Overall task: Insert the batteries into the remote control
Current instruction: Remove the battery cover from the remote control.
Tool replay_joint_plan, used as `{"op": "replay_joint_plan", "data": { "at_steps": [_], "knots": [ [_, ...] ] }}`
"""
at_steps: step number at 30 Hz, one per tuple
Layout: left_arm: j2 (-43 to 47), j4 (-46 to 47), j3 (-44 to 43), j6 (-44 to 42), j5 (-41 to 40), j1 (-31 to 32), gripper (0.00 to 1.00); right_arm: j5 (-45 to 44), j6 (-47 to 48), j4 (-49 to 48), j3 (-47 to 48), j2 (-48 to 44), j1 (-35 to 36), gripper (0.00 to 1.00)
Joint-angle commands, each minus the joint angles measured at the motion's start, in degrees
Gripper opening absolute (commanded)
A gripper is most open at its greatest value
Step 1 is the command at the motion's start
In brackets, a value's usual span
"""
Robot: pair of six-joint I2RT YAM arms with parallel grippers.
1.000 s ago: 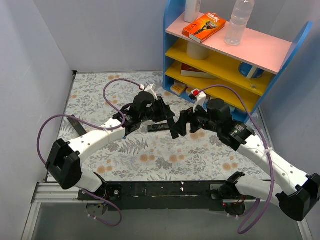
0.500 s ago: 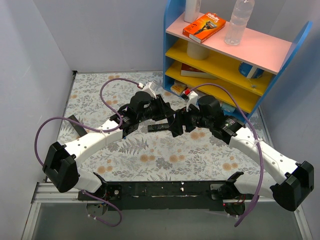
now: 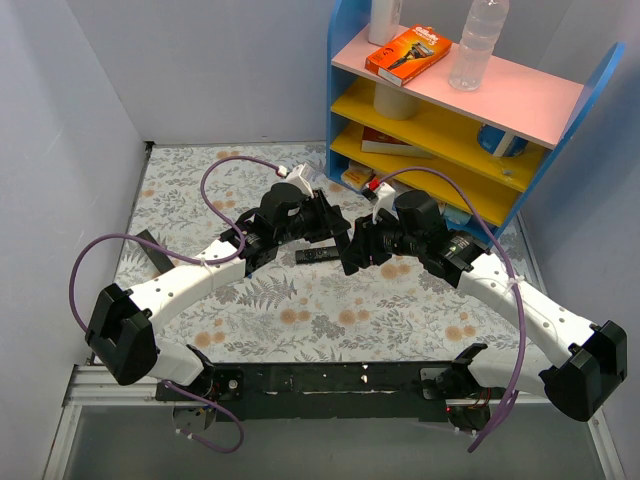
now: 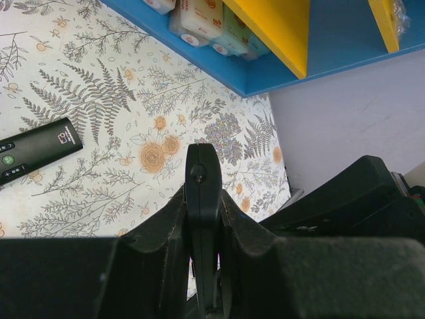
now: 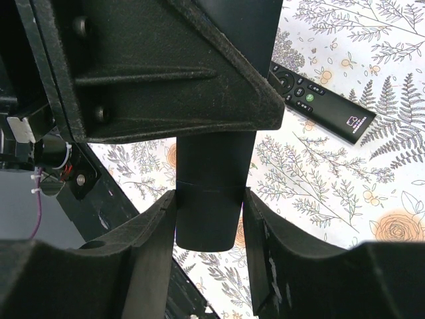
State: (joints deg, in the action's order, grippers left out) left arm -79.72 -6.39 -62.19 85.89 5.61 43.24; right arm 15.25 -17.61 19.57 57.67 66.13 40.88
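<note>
- Clamping the remote control [image 4: 202, 169] by its broad faces, the left gripper [image 4: 202, 203] has its jaws together on the bar. The bar sticks out past the fingertips and is held in the air just beside the buttoned remote [image 4: 38, 149].
- The right gripper [image 5: 209, 199] meets the bar end-on. Its fingers [image 5: 156, 239] stand one on each side of the free end, close against it; whether they press or merely flank it I cannot tell from the wrist view.
- A fine seam crosses the bar level with those fingertips (likely the edge of the battery cover, though that is a guess).
- The step in hand looks to be taking hold of that end to open the compartment. To do it well, seat both pads squarely on the free-end side of the seam. Then draw straight along the bar's length without twisting, with the left grip firm so the bar neither slips nor swings.
- The batteries show in no view, neither near the buttoned remote nor elsewhere on the flowered table [image 3: 300, 310], so they will need finding.
- The buttoned remote lies flat on that table below the two wrists, and the pull should stay clear of it.
</note>
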Motion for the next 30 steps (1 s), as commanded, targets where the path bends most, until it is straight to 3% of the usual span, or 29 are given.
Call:
{"op": "replay_joint_plan", "data": {
  "at_steps": [1, 5, 17, 22, 30],
  "knots": [
    [2.5, 1.4, -1.7, -0.1, 0.7, 0.0, 0.0, 1.6, 0.4, -1.6, 1.5, -0.1, 0.3, 0.5],
    [2.6, 1.5, -1.6, 0.2, 1.1, 0.0, 0.0, 1.1, 0.4, -1.6, 1.4, -0.1, 0.3, 0.56],
    [2.6, 1.6, -1.8, 0.8, 1.7, 0.0, 0.0, 1.4, 0.6, -2.1, 1.1, -0.1, 0.3, 0.55],
    [2.8, 1.6, -1.8, 0.7, 0.9, 0.0, 0.0, 1.5, 1.2, -1.6, 1.0, -0.3, 0.3, 0.38],
    [3.2, 0.1, -3.8, -2.0, -6.8, -1.5, 0.0, 1.5, 5.0, 1.2, -1.7, -2.0, 0.3, 0.3]
  ]
}}
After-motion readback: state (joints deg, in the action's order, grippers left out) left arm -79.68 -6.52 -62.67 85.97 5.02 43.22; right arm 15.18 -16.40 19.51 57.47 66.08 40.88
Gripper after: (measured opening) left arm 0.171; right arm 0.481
